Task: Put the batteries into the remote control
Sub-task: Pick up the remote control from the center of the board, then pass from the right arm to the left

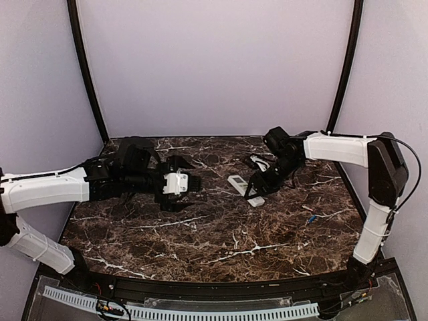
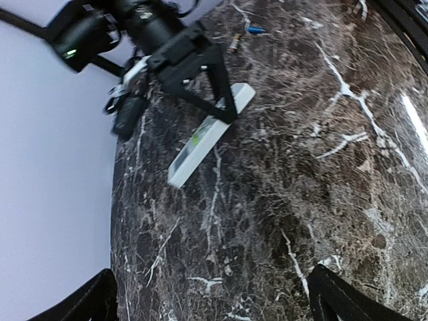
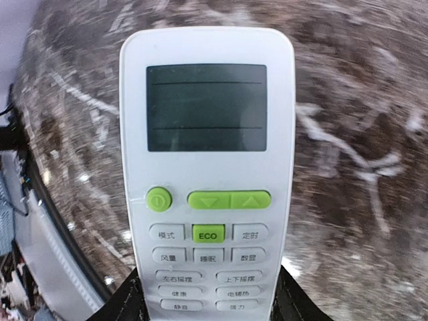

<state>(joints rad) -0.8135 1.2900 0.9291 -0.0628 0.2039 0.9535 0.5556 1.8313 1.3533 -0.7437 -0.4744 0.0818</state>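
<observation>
The white remote control [image 3: 207, 167] is held face toward the right wrist camera, showing its display and green and grey buttons. My right gripper [image 3: 207, 309] is shut on its button end, one finger [image 3: 124, 304] on each long side. From above the remote [image 1: 239, 183] sits at the table's middle right in the right gripper [image 1: 257, 190], low over or on the marble. It also shows in the left wrist view [image 2: 204, 140]. Two batteries, one with blue [image 1: 311, 217] [image 2: 254, 29] and one dull [image 2: 234, 44], lie right of the remote. My left gripper [image 1: 194, 182] [image 2: 214, 301] is open and empty, left of the remote.
The dark marble table [image 1: 221, 234] has its front edge lined by a black rail and a white slotted strip [image 1: 200, 311]. The small pale part behind the remote is the white mount on my right gripper. Lilac walls close in the back and sides.
</observation>
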